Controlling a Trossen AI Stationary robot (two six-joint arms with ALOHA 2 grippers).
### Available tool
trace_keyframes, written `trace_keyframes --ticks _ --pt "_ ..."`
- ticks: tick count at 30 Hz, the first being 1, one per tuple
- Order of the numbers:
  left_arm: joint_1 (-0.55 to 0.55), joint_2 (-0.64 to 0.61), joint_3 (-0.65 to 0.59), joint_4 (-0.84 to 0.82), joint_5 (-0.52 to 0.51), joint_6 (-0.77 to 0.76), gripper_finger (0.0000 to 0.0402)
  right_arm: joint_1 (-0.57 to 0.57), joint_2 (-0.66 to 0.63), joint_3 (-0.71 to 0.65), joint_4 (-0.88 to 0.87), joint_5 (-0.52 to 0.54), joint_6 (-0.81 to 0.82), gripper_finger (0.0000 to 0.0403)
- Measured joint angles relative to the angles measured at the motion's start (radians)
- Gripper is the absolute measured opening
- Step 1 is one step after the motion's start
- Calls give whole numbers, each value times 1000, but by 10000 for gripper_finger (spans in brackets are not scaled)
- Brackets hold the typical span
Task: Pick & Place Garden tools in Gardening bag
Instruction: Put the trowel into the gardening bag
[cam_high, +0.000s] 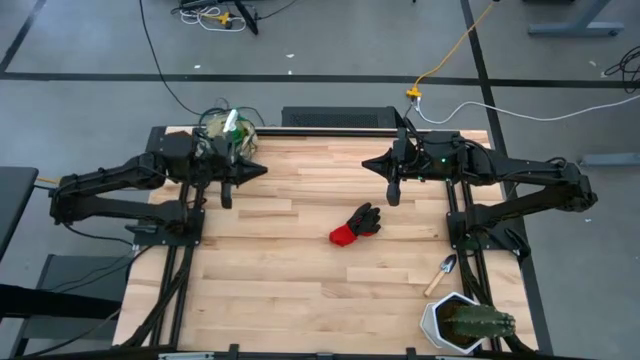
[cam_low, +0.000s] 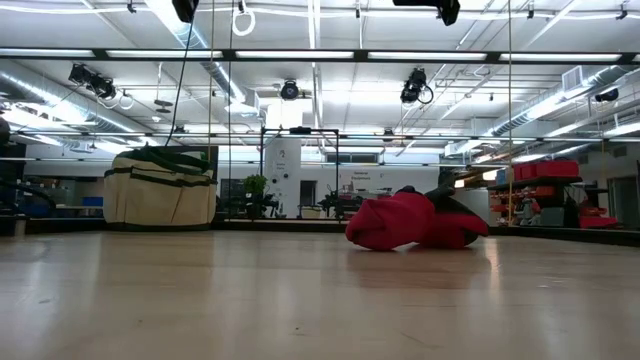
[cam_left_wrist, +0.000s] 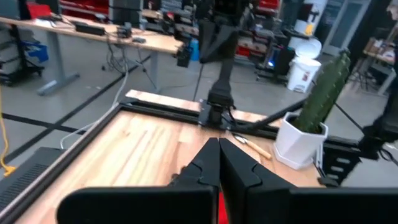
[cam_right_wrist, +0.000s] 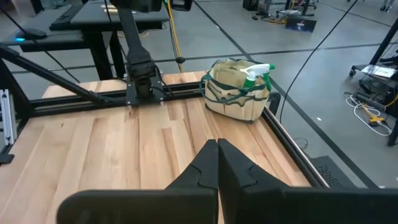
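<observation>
Lying crumpled near the middle of the table (cam_high: 300, 280), the red-and-black glove (cam_high: 356, 224) sits below and slightly toward the centre from the right gripper (cam_high: 393, 192), which hangs well above it with its fingers pressed together and nothing between them. The glove's long axis runs on a slant, black fingers pointing up toward that gripper and the red cuff trailing away from it toward the front of the table. The left gripper (cam_high: 226, 195), likewise pressed together and empty, hovers well apart from the glove on the far side, close to the gardening bag (cam_high: 228, 133) that stands at the back corner behind it. A green spray bottle (cam_right_wrist: 258, 75) already pokes out of the bag's top. By this reading the right arm is the nearer one for the glove, and a long drop with the fingers spread across the glove's narrow width looks like the move it calls for; the carry to the bag would then cross about half the table. One wooden-handled trowel (cam_high: 441, 273) lies farther off, in front of the right arm's base and just beside the white pot with a cactus (cam_high: 462, 323), also on the right arm's side. Shears and a second trowel cannot be made out.
</observation>
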Motion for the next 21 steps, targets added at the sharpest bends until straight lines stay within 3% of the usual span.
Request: trace_keyframes --ticks 15,21 --pt "-93 14 0 -12 0 6 3 0 1 0 -20 0 3 0" --pt "-93 14 0 -28 51 4 6 0 1 0 -55 0 4 0"
